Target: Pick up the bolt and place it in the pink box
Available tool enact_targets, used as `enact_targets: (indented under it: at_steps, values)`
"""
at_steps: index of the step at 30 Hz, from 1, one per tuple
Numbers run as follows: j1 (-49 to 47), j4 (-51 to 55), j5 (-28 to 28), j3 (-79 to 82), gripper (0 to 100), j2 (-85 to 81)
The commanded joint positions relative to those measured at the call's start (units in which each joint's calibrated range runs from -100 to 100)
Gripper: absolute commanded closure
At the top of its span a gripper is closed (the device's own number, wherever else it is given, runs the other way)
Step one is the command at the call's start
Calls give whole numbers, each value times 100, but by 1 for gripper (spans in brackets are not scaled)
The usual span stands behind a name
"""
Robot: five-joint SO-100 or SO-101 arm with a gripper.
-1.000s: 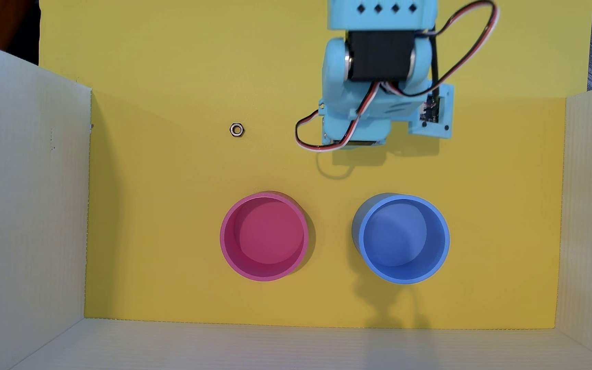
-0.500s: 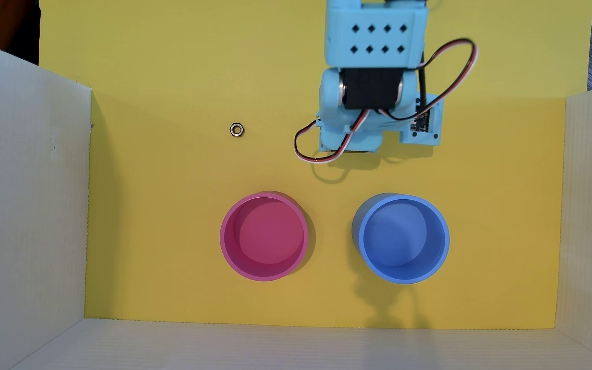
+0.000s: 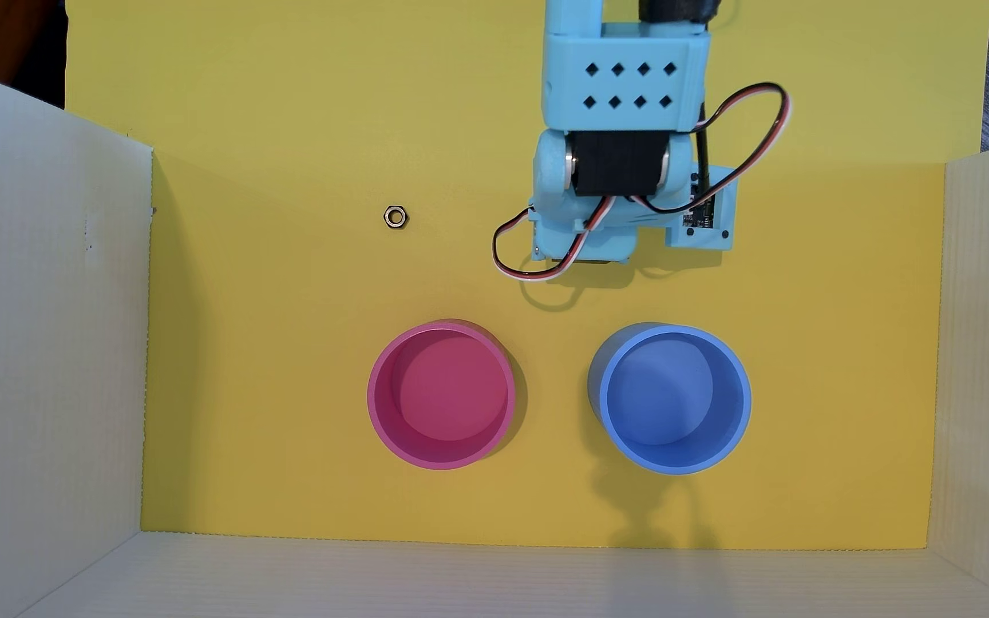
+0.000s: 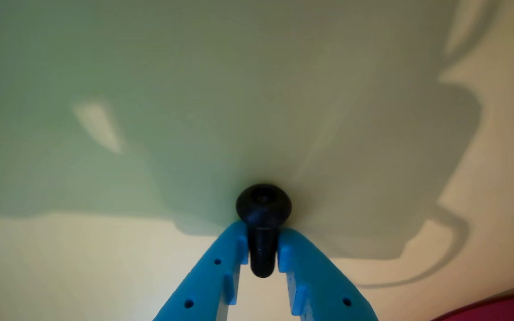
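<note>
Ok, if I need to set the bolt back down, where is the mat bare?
Bare yellow mat lies left of the round pink plastic cup, bordered by the white wall, and below both cups. It is tighter between pink and round blue plastic cup, and near the silver hex nut.

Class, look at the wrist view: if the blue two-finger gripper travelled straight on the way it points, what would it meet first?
Probably the yellow floor sheet. The blue gripper is shut on the small black threaded bolt, whose rounded head leads, so that would likely touch first. Depth is unclear.

overhead view: bolt and fingertips hidden beneath the arm (image 3: 617, 119) | wrist view: pink box (image 4: 502, 310) cut off at the bottom-right corner
</note>
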Motion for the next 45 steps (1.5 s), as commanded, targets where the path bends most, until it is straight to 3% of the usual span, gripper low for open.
enact_targets:
  at_steps: [1,8,13,28,39,45]
  values:
    - [191,70,29,-83,99,-819]
    - [463,679,35,-101,99,-3016]
    - [618,696,35,-381,99,-3353]
    - [905,765,-17,-4009,99,-213]
    - [1332,1194,-28,-5573,98,1370]
    - [1258,1322,9,-5528,81,1496]
